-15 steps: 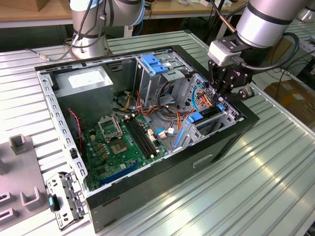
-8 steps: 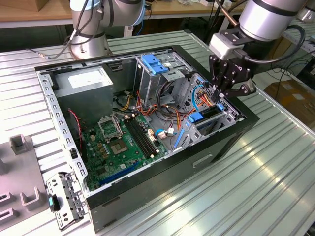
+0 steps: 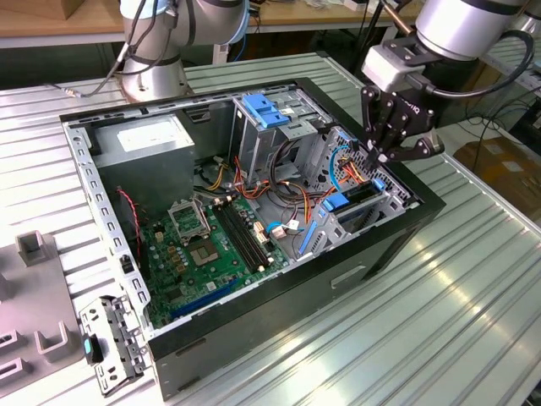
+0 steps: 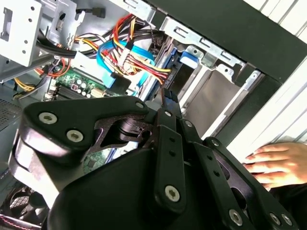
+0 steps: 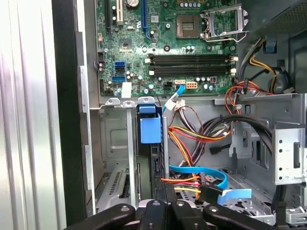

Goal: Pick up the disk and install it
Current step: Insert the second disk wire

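At the upper right of the exterior view, the gripper [image 3: 383, 158] hangs over the far corner of the open computer case [image 3: 279, 313], tips pointing down into the drive bay [image 3: 376, 207]. Its fingers are drawn together, and I can make out nothing pinched between them. That suits pressing on something from above rather than carrying it, though this is a judgement. The disk [image 3: 355, 196] stands on edge in the bay just below the tips, its blue side rail facing the motherboard [image 3: 203, 245]. In the first wrist view the disk [image 5: 150, 129] sits in a narrow slot between the bay's metal walls, with the blue tab at its end. It looks mostly seated, but whether it is fully home cannot be told. The bundle of orange, yellow and blue cables [image 3: 279, 182] runs beside the bay and not across its mouth, so the slot is open from above. The case lies on its side on the ribbed metal table [image 3: 473, 279], which turns the bay opening upward for a straight descent. In the second wrist view a person's hand [image 4: 278, 163] rests flat on the table just outside the case wall, near the bay, perhaps steadying the case.
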Controlling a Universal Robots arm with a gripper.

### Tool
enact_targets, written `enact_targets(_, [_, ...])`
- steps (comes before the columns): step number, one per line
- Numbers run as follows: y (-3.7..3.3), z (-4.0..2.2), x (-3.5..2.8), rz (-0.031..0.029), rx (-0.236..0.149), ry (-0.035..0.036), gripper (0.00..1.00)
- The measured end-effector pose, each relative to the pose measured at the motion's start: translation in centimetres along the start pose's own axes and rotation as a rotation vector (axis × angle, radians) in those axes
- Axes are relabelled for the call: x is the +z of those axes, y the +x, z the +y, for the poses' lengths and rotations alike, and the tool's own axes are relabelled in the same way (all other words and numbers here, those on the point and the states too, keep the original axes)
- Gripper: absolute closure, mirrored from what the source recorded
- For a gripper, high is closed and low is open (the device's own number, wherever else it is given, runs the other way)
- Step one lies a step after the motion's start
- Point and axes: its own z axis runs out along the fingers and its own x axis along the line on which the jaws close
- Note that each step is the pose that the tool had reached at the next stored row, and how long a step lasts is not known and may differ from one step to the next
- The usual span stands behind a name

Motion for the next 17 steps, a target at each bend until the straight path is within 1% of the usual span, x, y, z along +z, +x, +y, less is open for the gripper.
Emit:
enact_targets(3, [-0.06,0.00,-0.11,0.0001,0.000,-0.0008,0.89])
enact_targets(4, [-0.36,0.00,-0.24,0.0015,0.000,-0.0009,0.89])
enact_targets(5, [-0.87,0.03,-0.43,0.0034,0.000,-0.0017,0.89])
enact_targets(7, [-1.44,0.05,-0.79,0.0056,0.000,-0.0025,0.89])
enact_targets(8, [-1.80,0.05,-1.17,0.0061,0.000,-0.0029,0.89])
enact_targets(9, [-2.00,0.05,-1.45,0.0064,0.000,-0.0033,0.89])
enact_targets(10, [-2.37,0.05,-1.85,0.0062,0.000,-0.0045,0.89])
enact_targets(12, [-2.72,0.07,-2.06,0.0084,0.000,-0.0080,0.89])
enact_targets(13, [-3.01,0.08,-2.07,0.0154,0.000,-0.0175,0.89])
enact_targets(14, [-3.17,0.09,-2.05,0.0209,0.000,-0.0248,0.89])
enact_targets(15, [-3.64,0.11,-2.02,0.0320,0.000,-0.0414,0.89])
enact_targets(16, [-4.11,0.11,-1.99,0.0362,0.000,-0.0480,0.89])
enact_targets(17, [-4.42,0.05,-1.96,0.0362,0.000,-0.0489,0.89])
